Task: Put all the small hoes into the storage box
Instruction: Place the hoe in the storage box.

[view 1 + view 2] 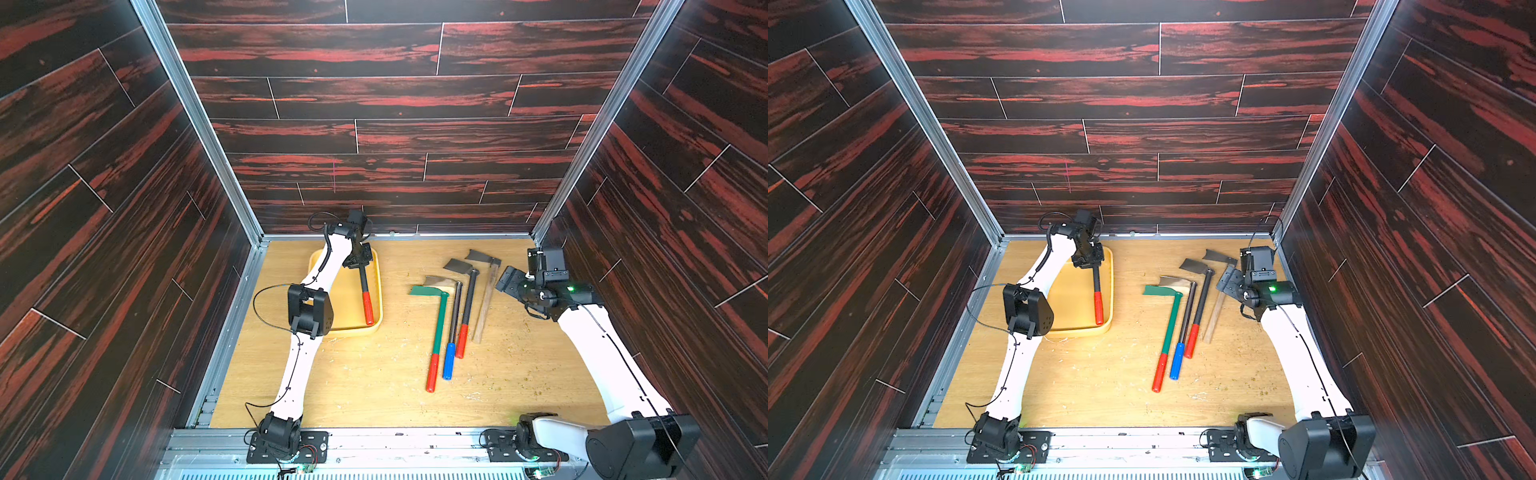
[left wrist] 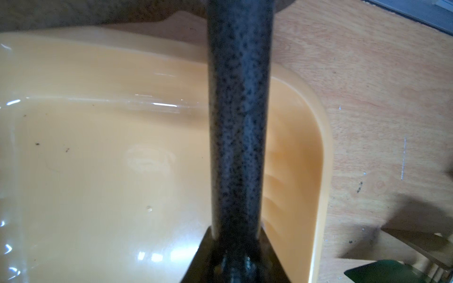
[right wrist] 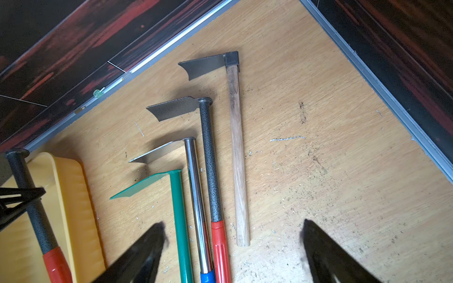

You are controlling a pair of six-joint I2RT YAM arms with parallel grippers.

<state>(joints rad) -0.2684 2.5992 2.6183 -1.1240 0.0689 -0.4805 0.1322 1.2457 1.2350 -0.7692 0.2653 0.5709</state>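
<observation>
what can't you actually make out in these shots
Blade of the small hoe: the left pincer covers it in both top views; the right wrist view's edge mostly cuts it off.
Whether its red grip touches the tray floor: the top views cannot settle it.
One near corner of the tray: behind the left arm's elbow in both top views.
Where the pincer meets the handle: blurred in the left wrist view.

A bare strip of table [image 1: 395, 316] runs between the storage box [image 1: 357, 330] and the row of four hoes [image 1: 453, 316] (handles nearly touching), widening toward the near edge.
</observation>
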